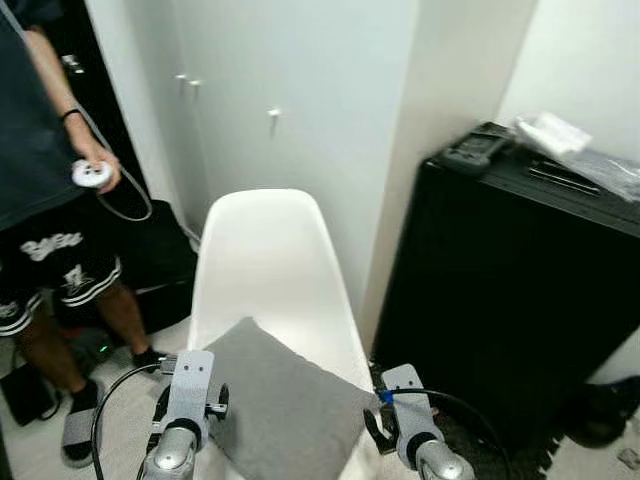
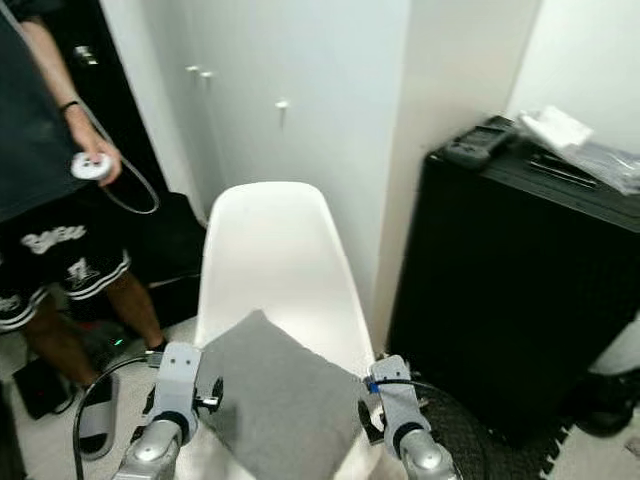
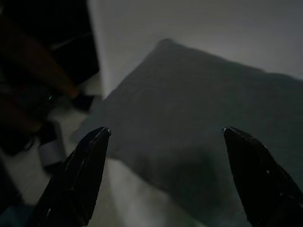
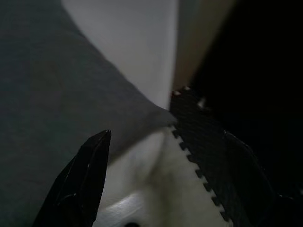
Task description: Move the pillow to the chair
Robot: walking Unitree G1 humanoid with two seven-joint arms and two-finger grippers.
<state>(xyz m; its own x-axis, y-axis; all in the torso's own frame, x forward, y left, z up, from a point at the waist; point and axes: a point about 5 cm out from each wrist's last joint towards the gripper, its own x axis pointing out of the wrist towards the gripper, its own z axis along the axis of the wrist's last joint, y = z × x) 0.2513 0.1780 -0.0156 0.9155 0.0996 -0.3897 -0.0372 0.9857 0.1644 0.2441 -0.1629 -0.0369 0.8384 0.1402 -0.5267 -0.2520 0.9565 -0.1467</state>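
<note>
A grey square pillow (image 1: 285,400) lies on the seat of a white shell chair (image 1: 265,250), one corner pointing at the backrest. The left arm's wrist sits just left of the pillow's edge. My left gripper (image 3: 165,137) is open, its fingers (image 3: 85,165) spread wide in front of the pillow (image 3: 199,123) without touching it. On the pillow's right side my right gripper (image 4: 165,142) is open too, over the pillow's right corner (image 4: 57,94) and the chair's edge (image 4: 142,52).
A person (image 1: 45,200) stands at the left holding a white controller (image 1: 90,173) with a cable. A tall black cabinet (image 1: 520,290) stands right of the chair, with a remote and plastic bags on top. White wall and cupboard doors are behind. A dark foam mat (image 4: 203,142) lies by the chair.
</note>
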